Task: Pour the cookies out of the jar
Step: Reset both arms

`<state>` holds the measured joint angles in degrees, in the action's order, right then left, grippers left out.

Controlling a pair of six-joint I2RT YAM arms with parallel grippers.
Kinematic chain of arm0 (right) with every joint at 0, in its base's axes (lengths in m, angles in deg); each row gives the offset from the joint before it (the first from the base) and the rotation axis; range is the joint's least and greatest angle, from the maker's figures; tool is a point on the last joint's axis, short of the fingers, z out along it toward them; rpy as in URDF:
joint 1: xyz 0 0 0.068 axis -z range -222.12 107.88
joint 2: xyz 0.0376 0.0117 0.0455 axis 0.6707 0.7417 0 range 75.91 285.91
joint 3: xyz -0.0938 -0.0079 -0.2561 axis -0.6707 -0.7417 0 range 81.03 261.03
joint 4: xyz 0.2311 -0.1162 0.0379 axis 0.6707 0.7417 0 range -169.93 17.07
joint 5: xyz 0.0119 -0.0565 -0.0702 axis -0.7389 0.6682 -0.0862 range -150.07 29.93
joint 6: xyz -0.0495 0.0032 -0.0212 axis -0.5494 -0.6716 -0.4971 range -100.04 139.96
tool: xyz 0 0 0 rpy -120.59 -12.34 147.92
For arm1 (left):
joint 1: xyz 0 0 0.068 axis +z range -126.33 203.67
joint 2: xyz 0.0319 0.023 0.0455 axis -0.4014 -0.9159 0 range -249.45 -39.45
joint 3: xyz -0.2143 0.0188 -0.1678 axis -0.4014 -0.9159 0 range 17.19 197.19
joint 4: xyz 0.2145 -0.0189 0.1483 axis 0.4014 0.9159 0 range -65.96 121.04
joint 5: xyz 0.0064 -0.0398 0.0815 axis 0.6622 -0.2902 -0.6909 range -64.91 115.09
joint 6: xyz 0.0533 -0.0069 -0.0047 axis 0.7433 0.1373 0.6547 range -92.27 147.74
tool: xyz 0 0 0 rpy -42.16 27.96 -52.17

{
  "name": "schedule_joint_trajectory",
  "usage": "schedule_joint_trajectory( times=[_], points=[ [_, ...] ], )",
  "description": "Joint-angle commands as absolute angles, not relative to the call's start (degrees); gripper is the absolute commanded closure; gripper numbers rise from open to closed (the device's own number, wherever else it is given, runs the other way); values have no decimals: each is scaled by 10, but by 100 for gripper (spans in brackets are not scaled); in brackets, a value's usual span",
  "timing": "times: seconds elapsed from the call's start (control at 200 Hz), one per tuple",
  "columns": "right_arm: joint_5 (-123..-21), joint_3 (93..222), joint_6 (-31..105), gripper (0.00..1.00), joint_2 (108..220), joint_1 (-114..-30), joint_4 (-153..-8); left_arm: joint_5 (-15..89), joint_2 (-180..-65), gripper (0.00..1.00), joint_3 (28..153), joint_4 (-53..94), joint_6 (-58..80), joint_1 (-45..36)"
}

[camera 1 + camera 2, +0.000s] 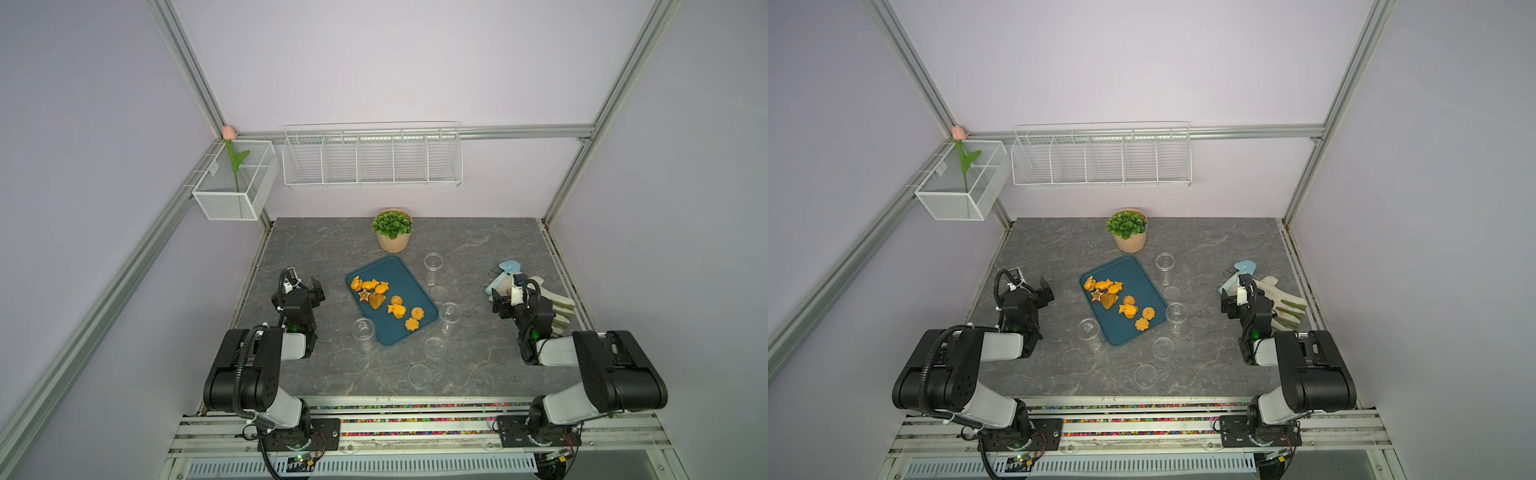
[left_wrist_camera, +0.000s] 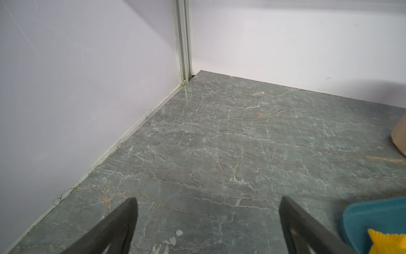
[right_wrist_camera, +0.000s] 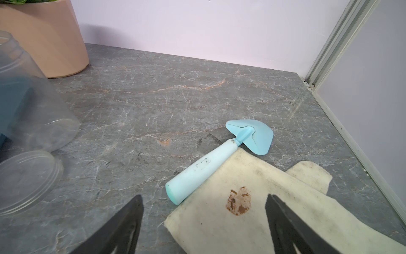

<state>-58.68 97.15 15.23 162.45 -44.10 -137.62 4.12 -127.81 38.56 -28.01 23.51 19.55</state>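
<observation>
Cookies [image 1: 377,301] out on the teal tray [image 1: 399,278] in the middle of the counter [image 1: 332,249], in two loose clusters on the tray's left and near parts, none seen off it. Around the tray, three clear jars [image 1: 450,313] upright and uncapped: one past the far-right edge near the potted plant [image 1: 392,232], one just to the right, one by the near-left corner. Apparently empty, though hard to be sure through clear plastic from above. Three clear lids [image 1: 435,347] flat on the counter, to the right of the tray and nearer the robot. Left end effector [image 1: 318,291] left of the tray, fingers wide apart over bare counter, gripping nothing; in the left wrist view [image 2: 208,202], only a tray corner, one cookie and part of the plant pot at the frame's edge. Right end effector [image 1: 500,303] well right of the tray, fingers likewise apart and holding nothing, poised over a stained cream glove [image 3: 252,215], a pale blue trowel [image 3: 202,169] lying with its handle along the glove's edge.
</observation>
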Motion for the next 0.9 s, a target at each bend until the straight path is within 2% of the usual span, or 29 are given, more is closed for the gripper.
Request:
schedule_joint_trajectory(
  times=[0.0, 0.095, 0.895],
  points=[
    [-548, 1008, 154, 11, 1638, -439, -1343, 37, -1282, 1, 385, -297, 238, 198],
    [-550, 1029, 177, 11, 1638, -424, -1301, 37, -1282, 0, 385, -297, 238, 198],
    [-555, 1032, 178, 11, 1642, -421, -1299, 37, -1282, 1, 386, -298, 238, 198]
  ],
)
